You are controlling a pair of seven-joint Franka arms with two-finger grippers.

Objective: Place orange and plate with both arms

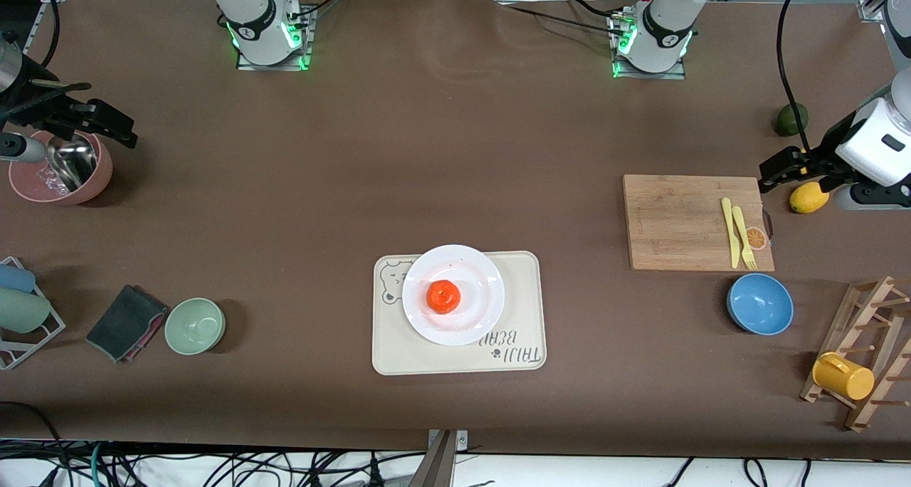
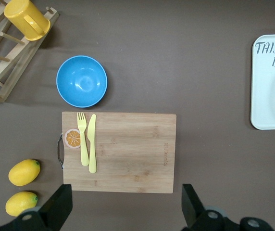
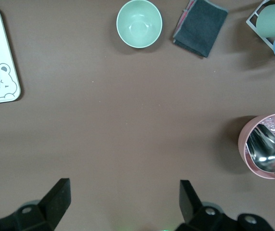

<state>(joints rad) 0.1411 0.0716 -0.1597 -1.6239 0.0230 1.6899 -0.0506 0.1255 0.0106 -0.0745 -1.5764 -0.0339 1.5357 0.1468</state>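
Observation:
The small orange point(image 1: 443, 296) rests in the middle of the white plate point(image 1: 473, 273). The plate stands on a cream bear-print tray point(image 1: 459, 359) at the table's centre. My left gripper point(image 1: 783, 170) hangs open and empty over the bare table by the cutting board point(image 2: 120, 151), at the left arm's end; its fingers point(image 2: 58, 207) stand wide apart around the gap of the gripper point(image 2: 125, 207). My right gripper point(image 1: 99, 117) hangs open and empty over the table by the pink bowl point(image 3: 267, 144); in its own view the right gripper point(image 3: 123, 199) has brown table under it.
On the cutting board point(image 1: 683, 220) lie a yellow knife and fork. Nearby are a blue bowl point(image 1: 760, 303), a lemon point(image 1: 808, 197), a green fruit point(image 1: 791, 119) and a wooden rack with a yellow cup point(image 1: 843, 375). A green bowl point(image 1: 194, 325) and dark cloth point(image 1: 127, 322) lie toward the right arm's end.

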